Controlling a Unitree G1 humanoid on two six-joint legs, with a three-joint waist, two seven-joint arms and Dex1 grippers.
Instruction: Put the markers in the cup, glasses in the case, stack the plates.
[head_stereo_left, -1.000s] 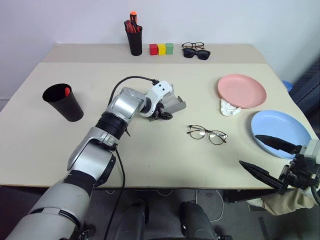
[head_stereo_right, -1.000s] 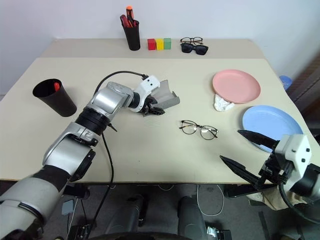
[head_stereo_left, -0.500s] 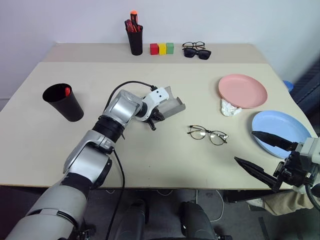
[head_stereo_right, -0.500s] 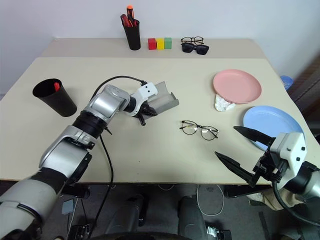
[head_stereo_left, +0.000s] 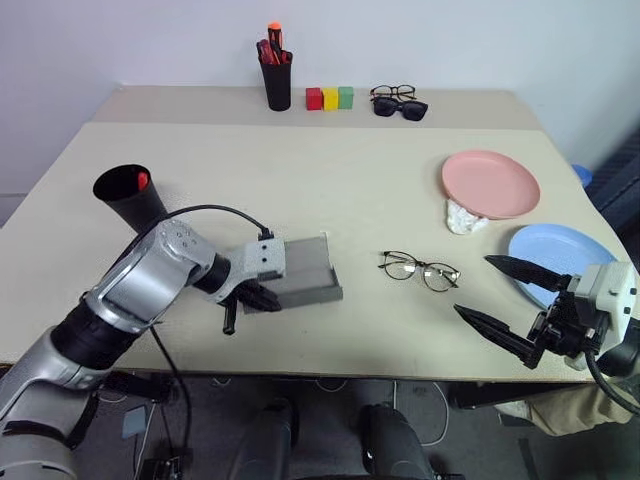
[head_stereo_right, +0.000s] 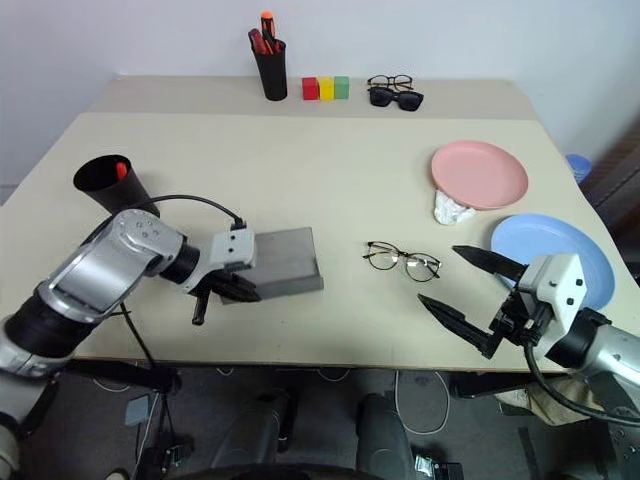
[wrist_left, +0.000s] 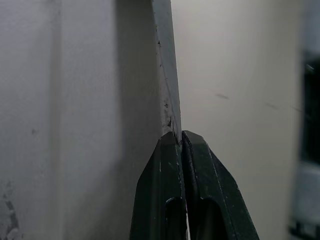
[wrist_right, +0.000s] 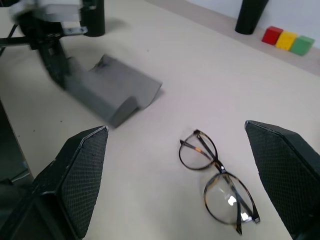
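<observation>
From the head views, my left gripper (head_stereo_left: 243, 296) has its jaws pinched shut on the near-left edge of the case (head_stereo_left: 300, 275), which lies on the tabletop (head_stereo_left: 330, 170) left of the glasses (head_stereo_left: 419, 269). My right gripper (head_stereo_left: 500, 301) is the nearer arm, jaws spread wide and empty, just right of the glasses.

In the left wrist view I see the fingers (wrist_left: 165, 190) clamped on a thin case wall; the grey interior shows left of it.

In the right wrist view the glasses' long axis runs slantwise, from upper left to lower right between my jaws.
</observation>
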